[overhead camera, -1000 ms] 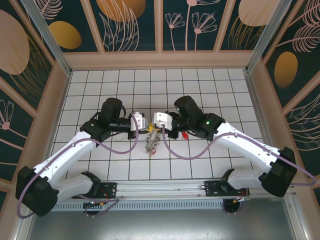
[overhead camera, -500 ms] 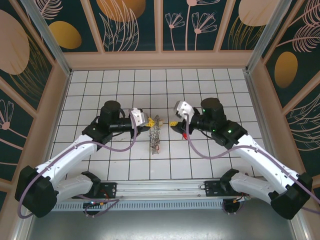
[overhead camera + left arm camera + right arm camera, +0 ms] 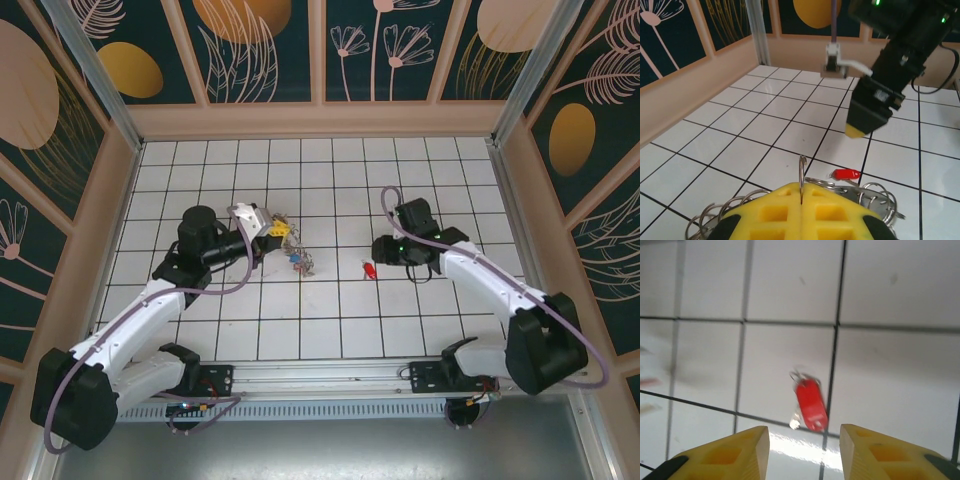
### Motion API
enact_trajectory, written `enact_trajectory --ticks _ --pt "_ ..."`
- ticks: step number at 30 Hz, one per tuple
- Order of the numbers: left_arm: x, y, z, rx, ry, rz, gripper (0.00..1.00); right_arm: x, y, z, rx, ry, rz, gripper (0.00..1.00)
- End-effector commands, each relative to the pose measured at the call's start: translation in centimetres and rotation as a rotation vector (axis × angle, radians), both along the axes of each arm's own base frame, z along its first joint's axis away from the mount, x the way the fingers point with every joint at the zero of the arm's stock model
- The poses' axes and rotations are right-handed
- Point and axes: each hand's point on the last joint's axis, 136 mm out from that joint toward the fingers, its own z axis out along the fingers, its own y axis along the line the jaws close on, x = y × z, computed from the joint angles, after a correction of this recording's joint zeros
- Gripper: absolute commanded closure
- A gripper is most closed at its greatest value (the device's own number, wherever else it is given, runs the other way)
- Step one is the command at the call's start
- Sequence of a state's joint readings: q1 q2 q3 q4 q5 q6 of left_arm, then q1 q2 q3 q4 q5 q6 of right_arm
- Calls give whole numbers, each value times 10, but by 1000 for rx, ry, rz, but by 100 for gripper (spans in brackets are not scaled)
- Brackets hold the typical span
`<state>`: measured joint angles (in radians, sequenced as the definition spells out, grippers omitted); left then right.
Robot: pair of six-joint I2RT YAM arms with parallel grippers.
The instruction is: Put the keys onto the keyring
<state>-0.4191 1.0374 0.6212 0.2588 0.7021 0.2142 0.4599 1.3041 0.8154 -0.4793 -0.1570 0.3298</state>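
red key (image 3: pixel 810 405) near spread right end effector (image 3: pixel 804 434)

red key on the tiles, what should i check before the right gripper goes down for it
1. right gripper open: ok, gap between its fingers
2. red key in line with that gap: ok
3. red key lying alone on the tiles, nothing touching it: ok
4. left gripper shut on the keyring: ok
5. other keys apart from the red key: ok
6. right gripper's height over the red key: ok, still clear above it
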Motion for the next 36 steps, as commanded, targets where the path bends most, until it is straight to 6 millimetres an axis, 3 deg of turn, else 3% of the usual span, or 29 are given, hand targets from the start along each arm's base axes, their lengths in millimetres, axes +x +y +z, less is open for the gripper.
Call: enact_trajectory --ticks 1,5,8,14,26,32,34,36 --pt "-7 0 19 -55 -71 -39 100 -11 14 -14 4 68 16 59" --pt "-9 0 13 -50 -68 -50 100 -4 27 -28 -94 -28 274 59" --pt "-9 0 14 -60 -65 -49 100 6 30 -33 -134 -76 351 60" --pt "-14 1 15 -65 -71 -55 100 10 28 -59 -196 -24 401 61" --pt "-23 -1 8 -75 -34 -93 100 30 33 -66 -228 -56 398 64" --pt "-23 -1 6 -85 -26 -90 100 29 34 -78 -238 -14 414 86" --pt "-23 0 5 -86 -23 -87 100 28 36 -78 -227 -10 421 98" --pt "-23 0 5 -85 -23 -84 100 28 40 -72 -204 -31 433 100"
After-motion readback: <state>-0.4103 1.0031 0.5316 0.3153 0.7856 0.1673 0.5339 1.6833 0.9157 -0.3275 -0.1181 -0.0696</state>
